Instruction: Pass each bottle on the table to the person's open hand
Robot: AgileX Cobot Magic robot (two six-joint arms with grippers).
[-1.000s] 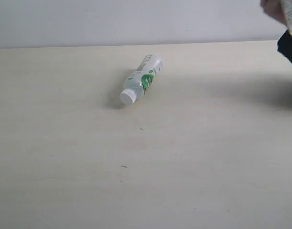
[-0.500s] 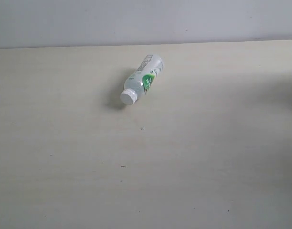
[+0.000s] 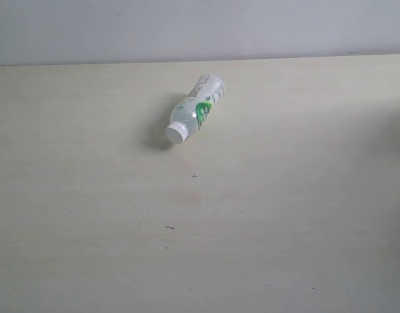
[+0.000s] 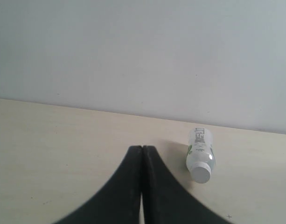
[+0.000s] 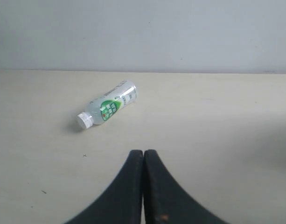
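- Remaining on the table [image 3: 297, 235]: one bottle [image 3: 194, 109], clear, with a white cap and a white-green label. It lies on its side toward the far edge, cap pointing to the near side.
- Other bottles: none in any view.
- Person's open hand: not in view.
- Left gripper [image 4: 142, 148]: jaws pressed together, empty, bottle well apart.
- Right gripper [image 5: 143, 152]: jaws clenched, empty, bottle well apart.
- Progress, as a judgement: late stage, with this single bottle left to grasp and hand over. Neither gripper touches it, and the jaws need opening first.
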